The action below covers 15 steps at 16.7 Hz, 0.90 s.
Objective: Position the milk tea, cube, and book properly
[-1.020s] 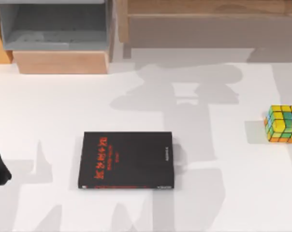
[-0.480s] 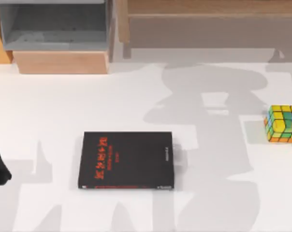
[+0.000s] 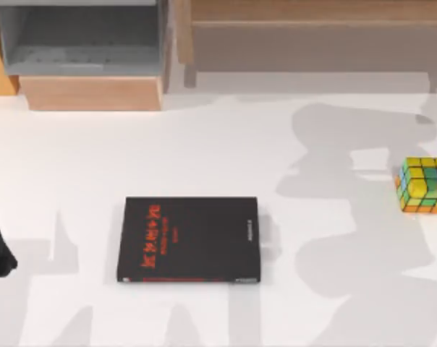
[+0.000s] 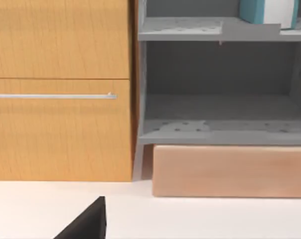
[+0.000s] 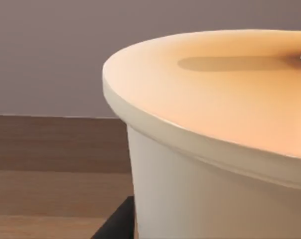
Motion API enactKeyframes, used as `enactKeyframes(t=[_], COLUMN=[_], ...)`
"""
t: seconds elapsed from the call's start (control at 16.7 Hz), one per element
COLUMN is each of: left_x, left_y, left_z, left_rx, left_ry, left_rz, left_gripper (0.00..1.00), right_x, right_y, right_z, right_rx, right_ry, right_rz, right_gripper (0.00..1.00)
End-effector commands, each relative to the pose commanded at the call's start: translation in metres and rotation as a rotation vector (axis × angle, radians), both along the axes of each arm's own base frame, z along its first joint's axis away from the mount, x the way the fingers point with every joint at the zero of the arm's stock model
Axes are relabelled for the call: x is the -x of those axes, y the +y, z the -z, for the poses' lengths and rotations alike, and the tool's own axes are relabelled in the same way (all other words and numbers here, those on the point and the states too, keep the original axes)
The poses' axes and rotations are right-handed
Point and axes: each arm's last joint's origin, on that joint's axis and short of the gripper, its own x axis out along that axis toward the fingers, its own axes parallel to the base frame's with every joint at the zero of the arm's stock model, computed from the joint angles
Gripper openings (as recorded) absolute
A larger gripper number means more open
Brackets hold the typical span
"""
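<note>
While the book [image 3: 188,239] lies flat, cube [image 3: 423,185] sits apart; hand states unclear.

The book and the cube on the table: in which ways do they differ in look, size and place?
The book is large, flat and black with red characters; the cube is far smaller, blocky, and tiled in yellow, green and orange. The book lies near the table's middle, left of centre, while the cube sits near its right edge. Both rest on the white tabletop, apart from each other and untouched.
</note>
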Motion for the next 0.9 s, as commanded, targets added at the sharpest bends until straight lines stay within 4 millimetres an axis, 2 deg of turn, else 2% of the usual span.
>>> enactKeyframes(t=[0.3, 0.66, 0.9], left_x=[0.0, 0.0, 0.0], left_y=[0.0, 0.0, 0.0], left_z=[0.0, 0.0, 0.0], left_rx=[0.0, 0.0, 0.0], left_ry=[0.0, 0.0, 0.0], left_rz=[0.0, 0.0, 0.0], left_gripper=[1.0, 1.0, 1.0], right_x=[0.008, 0.009, 0.008], right_y=[-0.016, -0.017, -0.017], right_z=[0.049, 0.052, 0.063], right_rx=[-0.025, -0.029, -0.027], right_ry=[0.086, 0.091, 0.085], right_rz=[-0.002, -0.005, -0.004], right_gripper=[0.0, 0.0, 0.0])
